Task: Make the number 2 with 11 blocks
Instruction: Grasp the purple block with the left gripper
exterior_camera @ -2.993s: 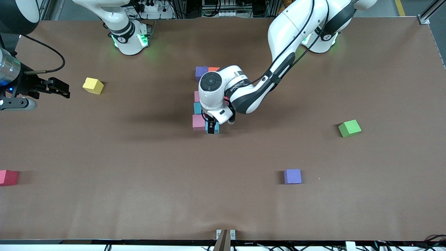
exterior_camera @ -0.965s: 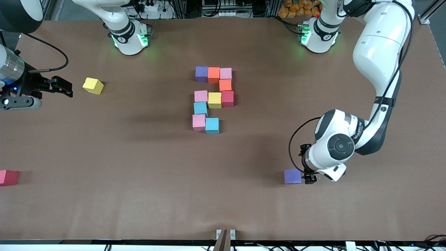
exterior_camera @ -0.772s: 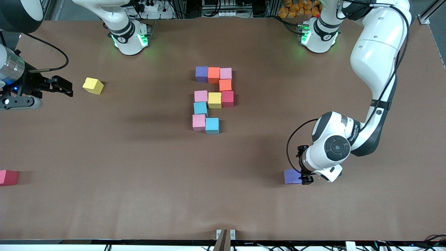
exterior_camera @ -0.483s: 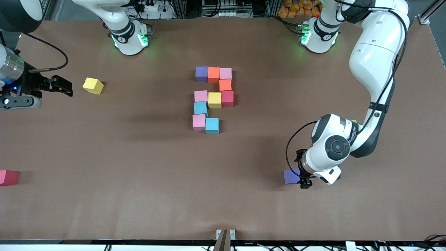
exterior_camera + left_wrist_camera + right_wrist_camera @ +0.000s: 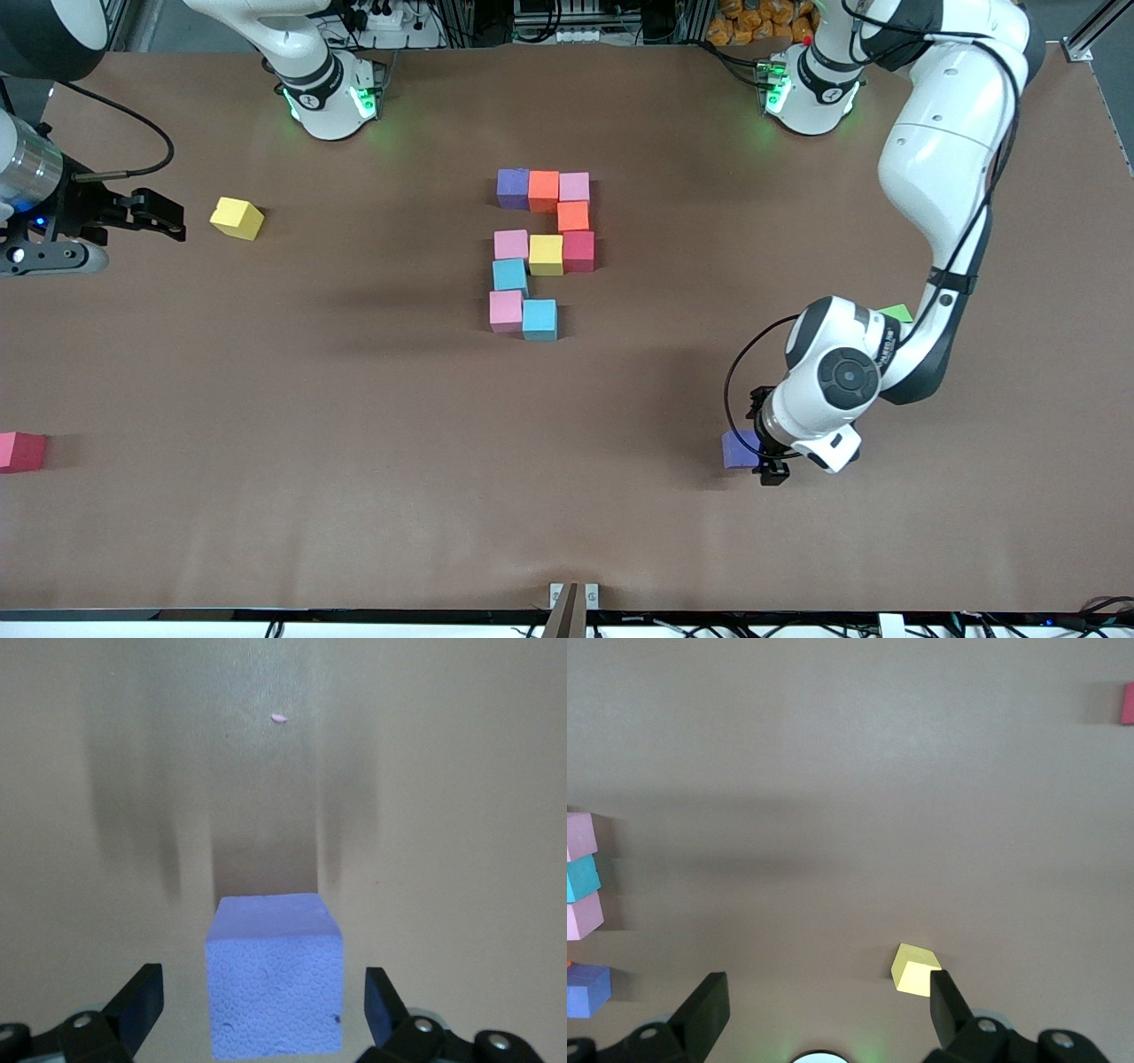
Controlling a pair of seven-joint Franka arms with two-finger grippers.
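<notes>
While unclamped, left gripper (image 5: pixel 264 1014) astride purple block (image 5: pixel 275 988) (apart)

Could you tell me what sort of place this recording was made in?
Most likely a robotics lab bench: two arms bolted along a brown-covered table, the left gripper open around a purple cube, the right gripper waiting open, coloured blocks laid out, cables and equipment along the table's edge.

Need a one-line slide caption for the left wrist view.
Left gripper, fingers open, straddling a small matte purple foam cube on the brown table.
</notes>
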